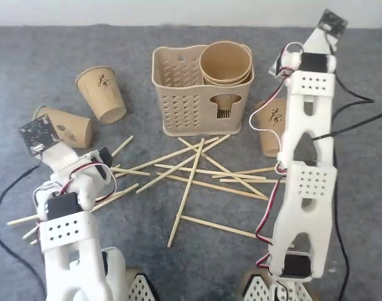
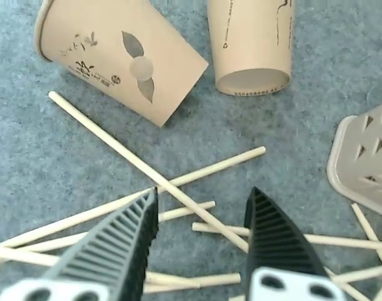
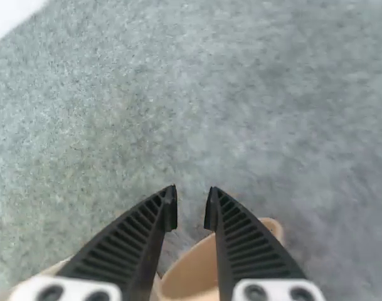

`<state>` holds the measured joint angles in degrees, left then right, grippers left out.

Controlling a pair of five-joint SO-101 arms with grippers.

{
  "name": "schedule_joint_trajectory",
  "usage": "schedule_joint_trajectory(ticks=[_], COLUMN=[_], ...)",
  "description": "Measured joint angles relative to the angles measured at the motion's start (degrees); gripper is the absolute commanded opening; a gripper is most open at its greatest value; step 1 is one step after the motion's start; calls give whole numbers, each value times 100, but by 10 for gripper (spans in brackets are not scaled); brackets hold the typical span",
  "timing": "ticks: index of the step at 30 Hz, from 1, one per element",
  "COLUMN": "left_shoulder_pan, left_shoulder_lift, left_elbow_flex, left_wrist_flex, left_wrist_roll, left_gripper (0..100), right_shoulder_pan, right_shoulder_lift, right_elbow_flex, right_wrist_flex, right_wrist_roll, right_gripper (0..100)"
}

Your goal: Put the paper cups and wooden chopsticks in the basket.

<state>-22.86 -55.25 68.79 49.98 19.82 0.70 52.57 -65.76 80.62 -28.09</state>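
The table is covered in a rough grey, carpet-like mat, with a pale wall strip at the far edge. The thin, pale wooden chopsticks (image 1: pixel 191 172) lie loosely crossed on the mat just in front of the beige perforated plastic basket (image 1: pixel 178 100). More of them trail toward the left arm (image 1: pixel 68 219).

They look light, stiff and smooth. They would likely roll or pivot if pinched near an end, so a grip near the middle of one stick, clear of the crossings, seems safest.

The tan paper cups are thin-walled and easily crushed, and are best taken lightly at the rim or across the body. A stack of them (image 1: pixel 225 63) already sits in the basket. One cup (image 1: pixel 101 94) lies on its side to the basket's left, and one (image 1: pixel 65 127) lies on its side nearby. Another cup (image 1: pixel 269 125) is partly hidden behind the right arm (image 1: pixel 307 157).

The left jaws are partly open and empty, poised low over a long chopstick (image 2: pixel 147 169) that runs between them. The right jaws stand at a narrow gap with nothing between their tips, and a cup rim (image 3: pixel 197 266) shows beneath them.
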Motion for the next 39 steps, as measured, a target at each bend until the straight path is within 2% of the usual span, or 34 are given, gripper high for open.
schedule_joint_trajectory(ticks=[5,10,13,17,21,25,34,39], left_shoulder_pan=[0,0,0,0,0,0,0,0], left_shoulder_lift=[0,0,0,0,0,0,0,0], left_elbow_flex=[0,0,0,0,0,0,132,132], left_wrist_flex=[-62,-62,-62,-62,-62,-79,-334,-334], left_wrist_roll=[-185,-211,-211,-211,-211,-211,-211,-211], left_gripper=[210,210,210,210,210,210,210,210], right_shoulder_pan=[-114,-88,-123,-97,-176,-158,-519,-475], right_shoulder_lift=[1002,1292,1292,1292,1275,800,-914,-1459], right_elbow_flex=[-1029,-1512,-1600,-1793,-1829,-1222,1732,2541], right_wrist_flex=[396,1108,1556,1996,2004,2004,2004,2004], right_wrist_roll=[9,88,141,554,1055,1204,1776,1837], right_gripper=[93,87,24,8,8,8,8,8])
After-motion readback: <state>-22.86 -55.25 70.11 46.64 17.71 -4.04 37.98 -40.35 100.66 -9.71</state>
